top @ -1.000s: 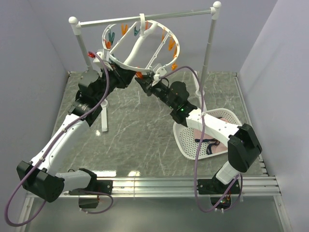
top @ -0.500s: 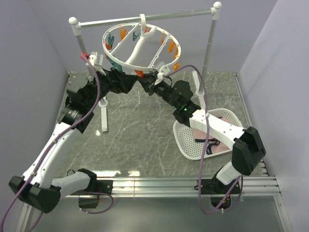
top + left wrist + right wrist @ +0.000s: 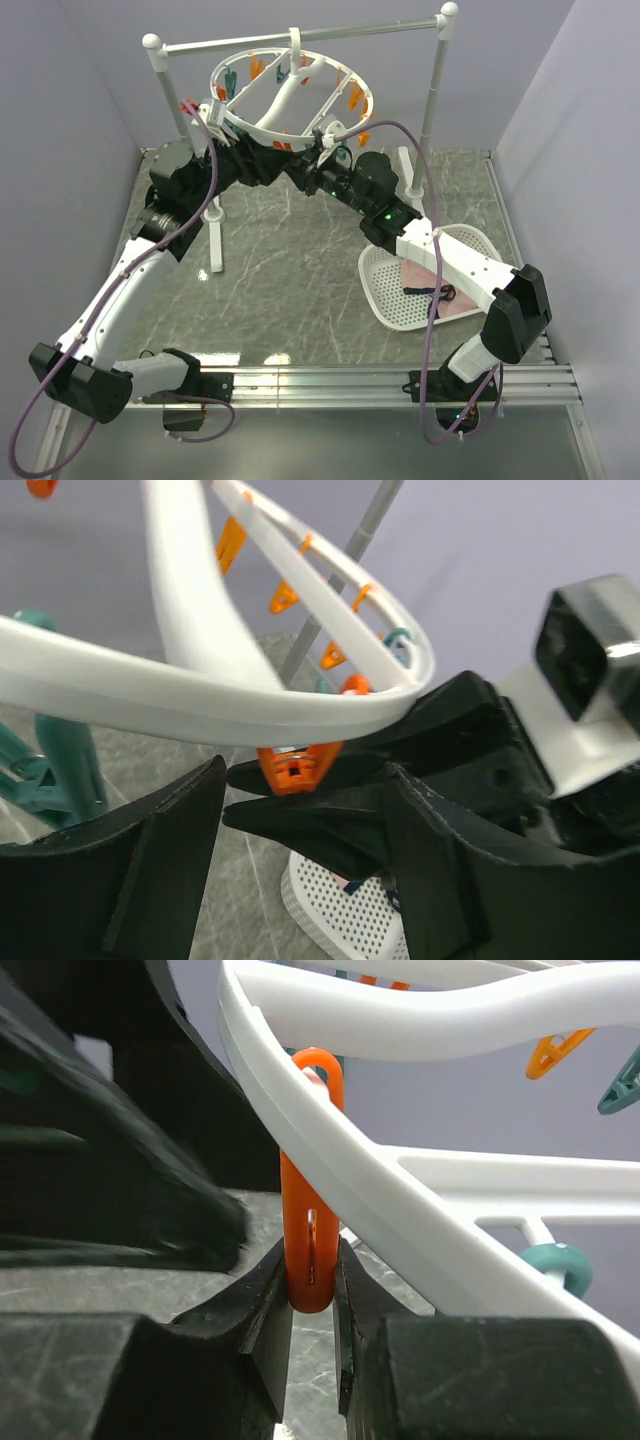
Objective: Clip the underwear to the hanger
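One orange plastic clip (image 3: 312,1210) on the round white plastic hanger (image 3: 400,1220) is being pinched by the right pincer (image 3: 312,1285); left pincer (image 3: 300,820) gaping, empty. Likely next: the left pincer closing on the orange clip.

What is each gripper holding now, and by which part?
Right gripper pinches an orange clip on the hanger by its lower end; left gripper is open, holding nothing.

Checking all three views: no readable text, label, brand, number or sign is showing. Nothing legible is appearing on the hanger (image 3: 283,98), the orange clip (image 3: 310,1230), the white basket (image 3: 385,288) or the rail stand (image 3: 380,27).
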